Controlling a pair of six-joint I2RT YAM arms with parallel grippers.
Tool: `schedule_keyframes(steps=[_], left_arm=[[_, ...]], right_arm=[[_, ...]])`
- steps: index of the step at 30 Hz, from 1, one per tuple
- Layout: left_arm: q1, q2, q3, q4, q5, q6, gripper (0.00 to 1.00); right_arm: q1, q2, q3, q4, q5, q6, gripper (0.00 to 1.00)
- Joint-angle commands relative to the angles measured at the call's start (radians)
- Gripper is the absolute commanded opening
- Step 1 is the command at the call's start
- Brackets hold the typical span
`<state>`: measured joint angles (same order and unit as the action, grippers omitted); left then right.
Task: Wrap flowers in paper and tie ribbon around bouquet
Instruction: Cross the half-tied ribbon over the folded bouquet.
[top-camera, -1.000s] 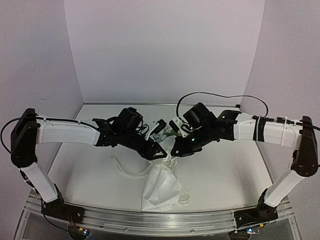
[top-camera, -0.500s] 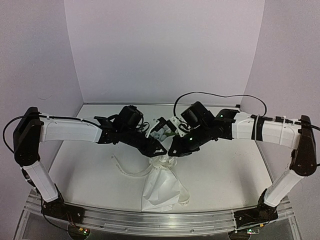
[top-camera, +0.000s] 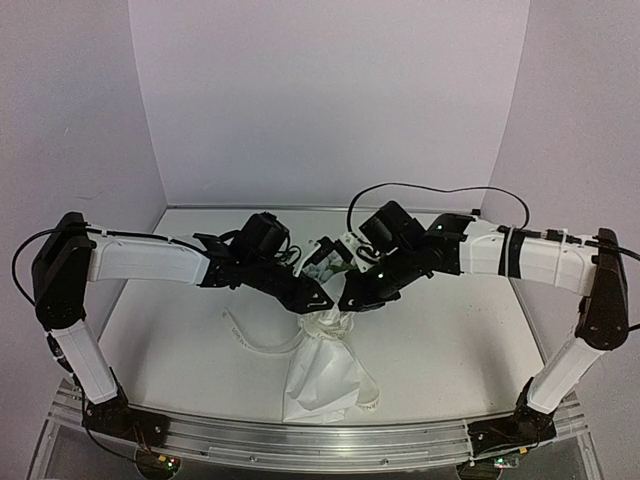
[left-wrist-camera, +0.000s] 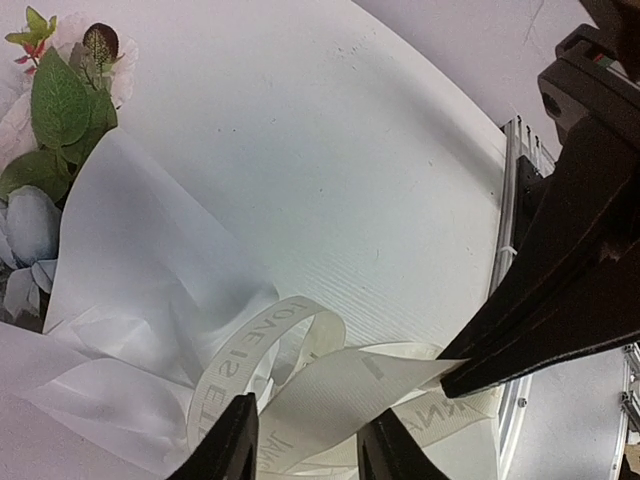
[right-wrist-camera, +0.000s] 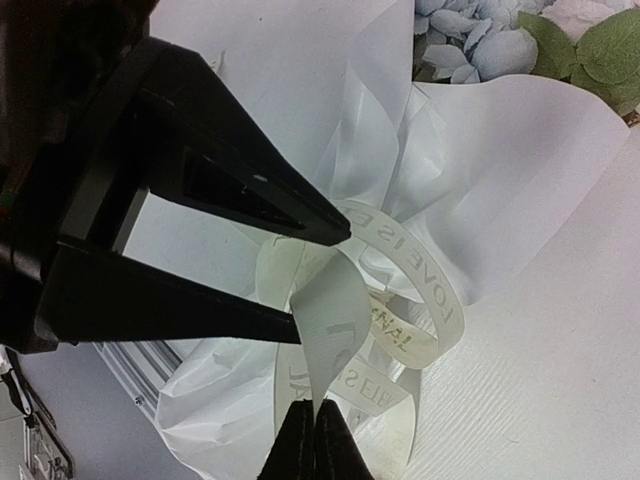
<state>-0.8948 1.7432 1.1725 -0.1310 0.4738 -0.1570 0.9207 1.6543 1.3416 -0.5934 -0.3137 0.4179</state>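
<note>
White tabletop (top-camera: 450, 340) is occupied centrally by the bouquet (top-camera: 320, 375), ribbon (right-wrist-camera: 400, 270) looped at its waist. One band is pinched by the closed right gripper (right-wrist-camera: 315, 440); the left gripper (left-wrist-camera: 308, 420) is spread partly open around it. If clamped off-centre, the loop could be slackened

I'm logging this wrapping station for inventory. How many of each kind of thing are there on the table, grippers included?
bouquet: 1
ribbon: 1
grippers: 2, the left gripper and the right gripper
Total: 4
</note>
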Motion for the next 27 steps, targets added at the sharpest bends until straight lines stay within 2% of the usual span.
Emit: schedule_keyframes(steps=[1, 5, 9, 12, 16, 20, 27], left_arm=[[-0.013, 0.005, 0.043, 0.062, 0.056, 0.012, 0.31], [-0.013, 0.004, 0.034, 0.086, 0.049, -0.008, 0.19], [-0.013, -0.001, 0.019, 0.115, 0.009, -0.039, 0.01], [-0.013, -0.022, -0.015, 0.162, -0.021, -0.075, 0.0], [-0.008, -0.052, -0.067, 0.215, -0.055, -0.139, 0.0], [0.008, -0.07, -0.098, 0.231, -0.075, -0.199, 0.0], [0.029, -0.114, -0.127, 0.227, -0.107, -0.254, 0.0]], right_arm=[[0.014, 0.017, 0.048, 0.029, -0.01, -0.037, 0.0], [0.015, 0.023, 0.053, 0.03, -0.003, -0.036, 0.0], [0.016, 0.021, 0.051, 0.036, 0.012, -0.035, 0.02], [0.019, 0.0, 0.017, 0.062, 0.04, -0.035, 0.11], [0.02, -0.056, -0.086, 0.155, 0.102, -0.035, 0.33], [0.029, -0.126, -0.214, 0.31, 0.172, -0.052, 0.42], [0.085, -0.15, -0.376, 0.581, 0.222, -0.173, 0.5]])
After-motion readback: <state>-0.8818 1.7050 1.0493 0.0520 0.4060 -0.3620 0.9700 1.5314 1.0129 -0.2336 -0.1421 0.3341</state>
